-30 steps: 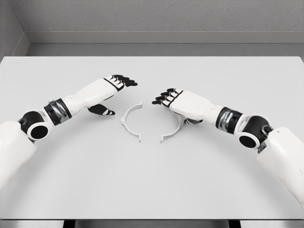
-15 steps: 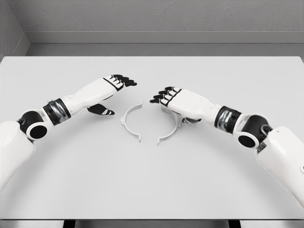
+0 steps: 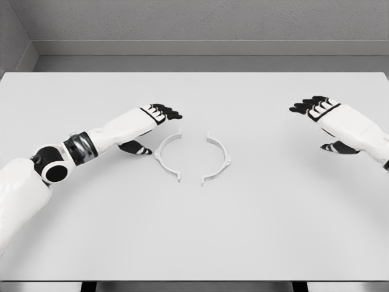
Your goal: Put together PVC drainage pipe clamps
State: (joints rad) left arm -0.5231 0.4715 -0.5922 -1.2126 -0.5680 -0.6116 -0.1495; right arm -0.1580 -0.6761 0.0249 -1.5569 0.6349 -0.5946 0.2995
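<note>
Your left hand (image 3: 146, 125) hovers at nine o'clock of the clamp, fingers relaxed and spread, gripping nothing, thumb just beside the left clamp half (image 3: 168, 157). That arc and the right clamp half (image 3: 217, 159) lie mid-table (image 3: 194, 237), facing each other, ends apart at twelve and six o'clock. Your right hand (image 3: 337, 121) hangs well off at three o'clock, also loosely spread and empty. Push from nine o'clock alone and you may slide both halves or skew the flanges, since nothing braces the right arc.
</note>
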